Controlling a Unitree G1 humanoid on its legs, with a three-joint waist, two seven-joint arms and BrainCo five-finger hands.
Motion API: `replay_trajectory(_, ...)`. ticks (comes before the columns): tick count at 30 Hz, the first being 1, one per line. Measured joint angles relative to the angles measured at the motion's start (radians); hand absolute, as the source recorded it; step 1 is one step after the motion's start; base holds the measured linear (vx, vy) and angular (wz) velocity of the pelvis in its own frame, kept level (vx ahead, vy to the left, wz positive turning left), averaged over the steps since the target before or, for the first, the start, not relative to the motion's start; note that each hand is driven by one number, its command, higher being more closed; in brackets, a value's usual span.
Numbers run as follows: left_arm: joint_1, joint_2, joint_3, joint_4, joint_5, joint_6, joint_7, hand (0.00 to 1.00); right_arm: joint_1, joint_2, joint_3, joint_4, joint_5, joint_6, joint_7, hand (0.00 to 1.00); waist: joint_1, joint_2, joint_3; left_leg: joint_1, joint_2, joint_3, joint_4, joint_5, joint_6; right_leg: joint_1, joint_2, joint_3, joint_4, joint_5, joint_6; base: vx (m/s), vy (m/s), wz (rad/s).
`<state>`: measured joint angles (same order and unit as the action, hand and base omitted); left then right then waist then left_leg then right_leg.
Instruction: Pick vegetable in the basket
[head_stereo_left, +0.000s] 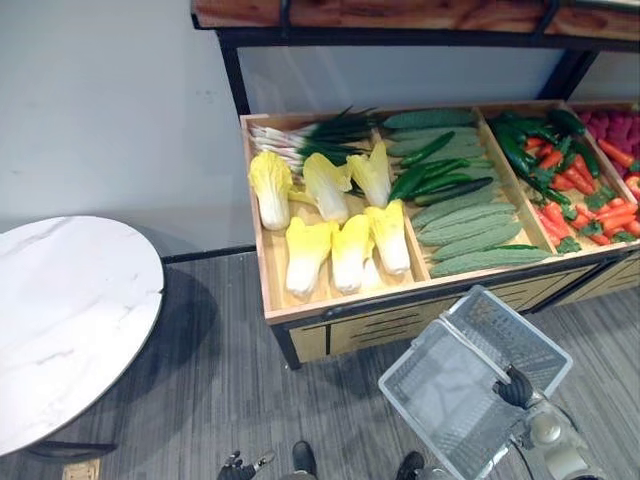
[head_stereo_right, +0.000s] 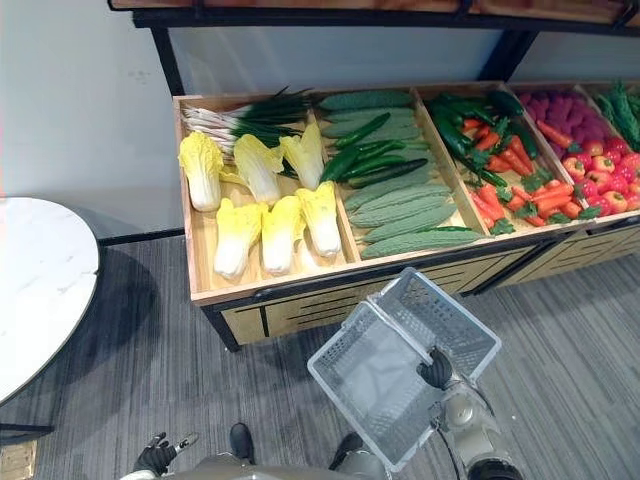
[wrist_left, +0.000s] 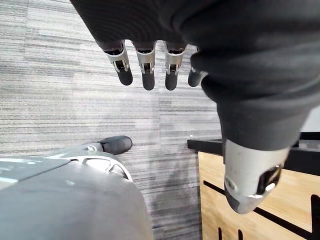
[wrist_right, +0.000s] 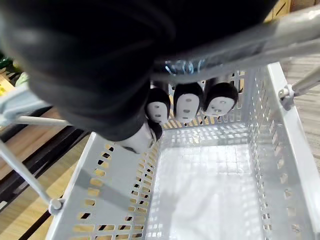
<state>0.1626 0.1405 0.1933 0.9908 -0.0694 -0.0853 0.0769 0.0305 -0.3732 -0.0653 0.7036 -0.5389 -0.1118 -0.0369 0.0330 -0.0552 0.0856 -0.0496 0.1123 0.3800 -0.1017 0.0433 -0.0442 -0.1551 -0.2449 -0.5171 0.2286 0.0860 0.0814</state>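
Observation:
A pale grey plastic basket (head_stereo_left: 440, 390) hangs empty in front of the wooden vegetable stand (head_stereo_left: 340, 302). My right hand (head_stereo_right: 437, 368) is shut on its metal handle (wrist_right: 240, 47), fingers curled over the bar above the basket's bare floor (wrist_right: 210, 175). The stand's left bin holds yellow-white napa cabbages (head_stereo_left: 330, 250) and scallions (head_stereo_left: 310, 135). Its middle bin holds cucumbers (head_stereo_left: 440, 175) and ridged green gourds (head_stereo_left: 470, 235). My left hand (head_stereo_right: 160, 455) hangs low beside me over the floor, its fingers (wrist_left: 145, 70) straight and holding nothing.
Carrots and green peppers (head_stereo_left: 590, 200) fill the bin to the right, with red and purple produce (head_stereo_right: 590, 150) beyond. A round white marble table (head_stereo_left: 60, 320) stands at the left. A wooden shelf (head_stereo_left: 400, 15) overhangs the stand. Grey carpet lies between table and stand.

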Motion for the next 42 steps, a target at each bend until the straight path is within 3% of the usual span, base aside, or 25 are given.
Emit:
replay_trajectory(4,-0.004,0.025,0.029,-0.08,-0.008,-0.001,0.041,0.0,-0.012,0.03,-0.114,0.15,0.049,0.0,-0.014,1.0,0.008,-0.007,0.001,-0.023,-0.006,-0.048,0.0,0.001,-0.001,0.017,0.014,0.063,-0.052,0.025,0.003,0.06,0.005,0.29)
replay_trajectory(8,-0.017,0.015,0.1,-0.245,-0.007,-0.016,0.099,0.0,-0.011,0.065,-0.257,0.303,0.102,0.014,-0.029,1.0,0.013,-0.011,0.003,-0.06,-0.024,-0.117,0.0,0.011,-0.015,0.08,0.033,0.054,-0.19,0.021,0.007,0.09,-0.035,0.43)
replay_trajectory(10,-0.016,0.009,0.132,-0.31,-0.005,-0.036,0.128,0.0,-0.008,0.082,-0.289,0.331,0.128,0.02,-0.043,1.0,0.018,-0.022,0.0,-0.069,-0.031,-0.122,0.0,0.022,-0.024,0.095,0.035,0.054,-0.227,-0.003,0.034,0.09,-0.064,0.11)
replay_trajectory(11,-0.015,-0.01,0.17,-0.39,-0.005,-0.042,0.156,0.0,-0.002,0.095,-0.317,0.34,0.129,0.025,-0.045,1.0,0.027,-0.031,0.004,-0.074,-0.035,-0.123,0.001,0.036,-0.015,0.096,0.035,0.054,-0.235,-0.05,0.046,0.1,-0.118,0.02)
replay_trajectory(16,-0.022,-0.098,0.205,-0.542,-0.003,-0.078,0.232,0.0,0.021,0.122,-0.359,0.34,0.148,0.039,-0.063,1.0,0.023,-0.008,-0.006,-0.083,-0.003,-0.148,0.003,0.056,-0.014,0.096,0.078,0.033,-0.232,-0.08,0.024,0.09,-0.09,0.05)
replay_trajectory(30,-0.102,-0.104,0.135,-0.844,0.096,-0.081,0.332,0.0,-0.003,0.167,-0.358,0.339,0.211,0.035,-0.09,1.0,-0.002,0.003,-0.004,-0.061,0.009,-0.125,-0.001,0.062,-0.019,0.107,0.091,0.061,-0.251,-0.08,0.016,0.0,-0.005,-0.05)
replay_trajectory(42,-0.211,-0.062,0.123,-0.87,0.176,-0.079,0.401,0.0,-0.041,0.197,-0.295,0.339,0.223,0.034,-0.089,1.0,-0.018,0.008,-0.004,-0.05,0.022,-0.068,0.003,0.05,-0.032,0.089,0.105,0.118,-0.264,-0.068,0.011,0.04,-0.002,-0.14)
